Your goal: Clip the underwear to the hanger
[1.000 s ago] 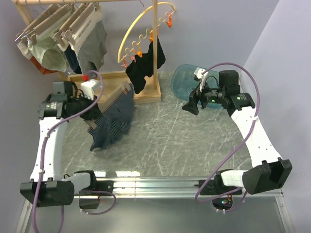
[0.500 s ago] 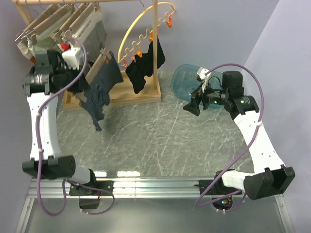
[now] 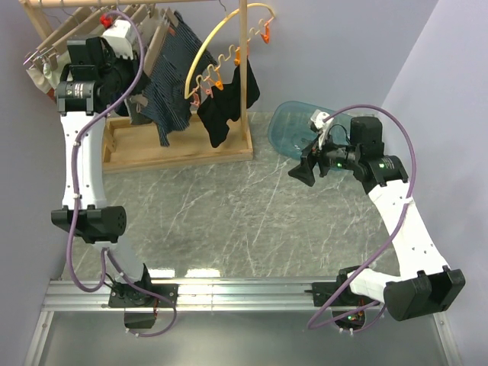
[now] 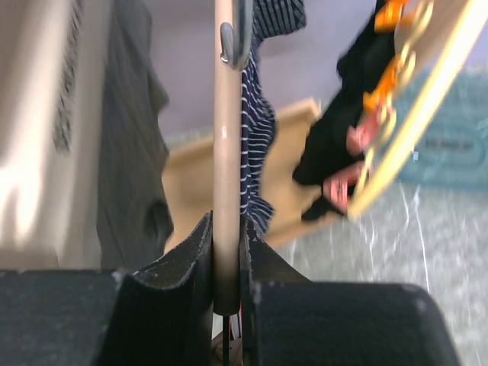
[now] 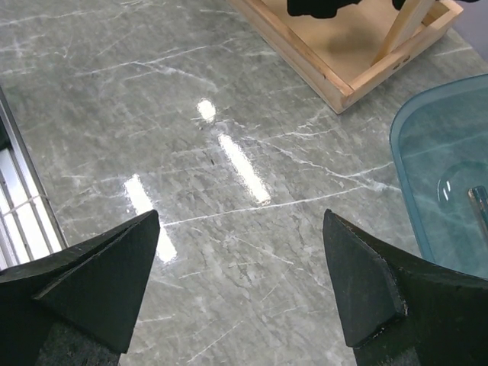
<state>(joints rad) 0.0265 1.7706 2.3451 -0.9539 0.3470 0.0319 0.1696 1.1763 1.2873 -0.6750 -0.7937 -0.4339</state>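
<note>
The underwear point(image 3: 169, 84), navy with pale pinstripes, hangs from the pale wooden hanger point(image 3: 158, 40), lifted high beside the clothes rack at the back left. My left gripper point(image 3: 136, 82) is shut on the hanger's bar. In the left wrist view the bar point(image 4: 226, 152) runs straight up between my closed jaws point(image 4: 227, 232). A metal clip point(image 4: 236, 34) sits near its top and the striped underwear point(image 4: 257, 130) hangs just behind it. My right gripper point(image 3: 302, 169) is open and empty above the table at the right, its fingers wide apart over bare marble point(image 5: 240, 229).
The wooden rack's base tray point(image 3: 183, 149) stands at the back left, with several hangers and grey briefs point(image 3: 57, 46) on its top rail. A yellow curved arc with orange pegs point(image 3: 229, 47) holds a black garment point(image 3: 229, 103). A clear blue bin point(image 3: 293, 126) sits at the back right.
My left arm has swung the hanger and underwear up from low over the table to beside the rack's top rail. The right arm has barely moved.
</note>
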